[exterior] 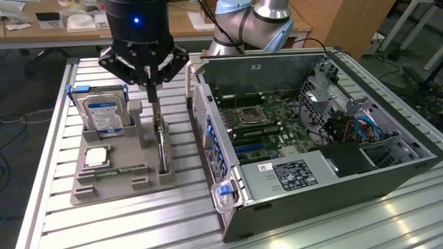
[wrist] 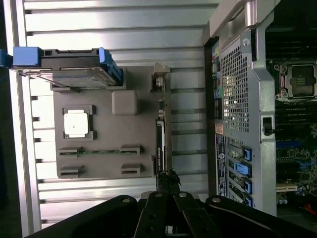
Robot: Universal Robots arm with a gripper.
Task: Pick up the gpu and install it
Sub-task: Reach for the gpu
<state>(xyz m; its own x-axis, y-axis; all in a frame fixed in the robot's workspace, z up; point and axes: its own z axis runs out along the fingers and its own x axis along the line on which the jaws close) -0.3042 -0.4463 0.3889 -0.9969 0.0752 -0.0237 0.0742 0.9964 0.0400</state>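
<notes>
The gpu [exterior: 163,148] stands on edge in a slot of the grey holder [exterior: 118,188], its silver bracket end farthest from the table's front. Its thin edge also runs along the holder [wrist: 111,131] in the wrist view, where the gpu [wrist: 159,131] is seen from above. My gripper [exterior: 151,97] hangs over the far end of the card, fingers shut with nothing visibly clamped between them. In the wrist view the gripper [wrist: 168,177] points down at the card. The open computer case [exterior: 360,189] lies at the exterior view's right, with the motherboard [exterior: 266,124] exposed.
The holder also carries a blue-labelled hard drive [exterior: 104,111] upright at the back, a CPU [exterior: 97,155] and a narrow green RAM stick [exterior: 114,170]. The case wall [wrist: 237,99] stands close beside the holder. Both rest on a slatted aluminium table [exterior: 124,223].
</notes>
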